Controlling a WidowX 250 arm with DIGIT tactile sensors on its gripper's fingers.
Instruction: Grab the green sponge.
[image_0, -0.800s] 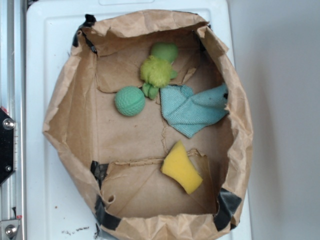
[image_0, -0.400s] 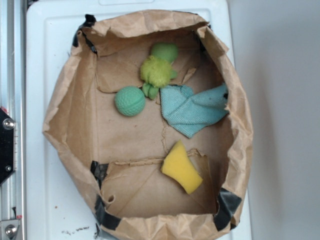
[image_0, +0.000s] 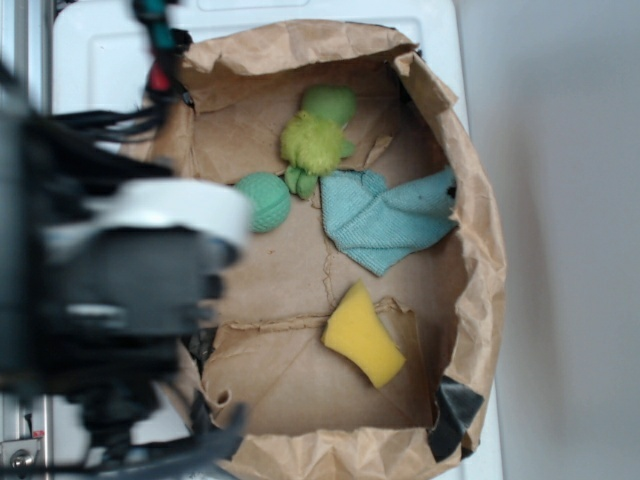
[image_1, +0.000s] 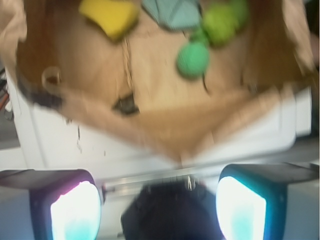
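A round, dimpled green sponge (image_0: 265, 200) lies on the floor of the brown paper bag (image_0: 470, 200), at its left middle. It also shows in the wrist view (image_1: 193, 59). My gripper (image_1: 160, 200) is open and empty, with its fingers (image_1: 75, 212) wide apart. It hovers outside the bag over the white surface and the metal rail, well short of the sponge. In the exterior view my blurred arm (image_0: 130, 290) covers the bag's left wall, and the fingertips are hidden under it.
In the bag also lie a fuzzy yellow-green toy (image_0: 312, 142), a smooth green ball (image_0: 330, 102), a teal cloth (image_0: 385, 220) and a yellow sponge (image_0: 362, 335). The bag's crumpled wall (image_1: 165, 120) stands between the gripper and the objects. A metal rail runs along the left.
My arm has come into the exterior view from the left and now covers the bag's left side. The objects in the bag have not moved.
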